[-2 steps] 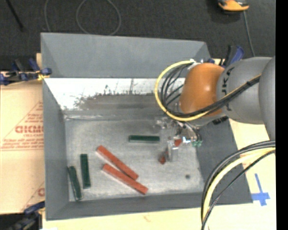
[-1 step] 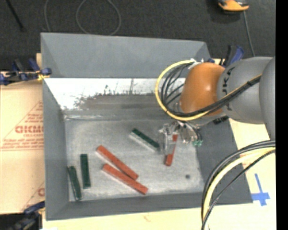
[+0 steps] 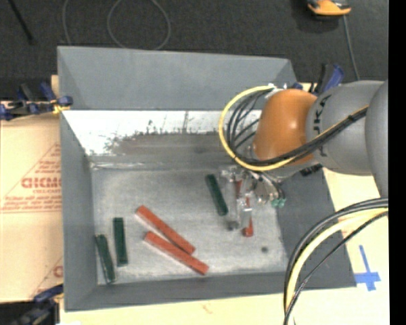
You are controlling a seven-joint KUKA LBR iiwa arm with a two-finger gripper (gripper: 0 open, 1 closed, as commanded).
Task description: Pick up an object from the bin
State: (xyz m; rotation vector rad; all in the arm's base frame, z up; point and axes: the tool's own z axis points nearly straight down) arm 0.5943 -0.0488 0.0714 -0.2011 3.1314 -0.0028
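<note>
A robot arm [image 3: 352,127] with an orange cover [image 3: 284,124] and looped cables [image 3: 231,117] at its wrist reaches into a grey metal bin [image 3: 169,80] from the view's right, its gripper [image 3: 245,219] hanging low over the right half of the bin floor. Whether the gripper is open or closed cannot be told from this angle, and nothing can be seen held in it.

Nearest to it is a dark green stick [image 3: 216,195] lying flat on the floor, just beside the gripper on the view's left and tilted slightly off the vertical. A small red piece [image 3: 247,231] shows right at the gripper's lower tip; it is too small to tell whether it is a loose thing or part of the tool.

Well apart, near the middle of the floor, two orange-red sticks lie almost parallel on a slant: an upper stick [image 3: 164,229] and a lower stick [image 3: 176,252]. In the near left corner lie two more green sticks side by side, about the same length.
</note>
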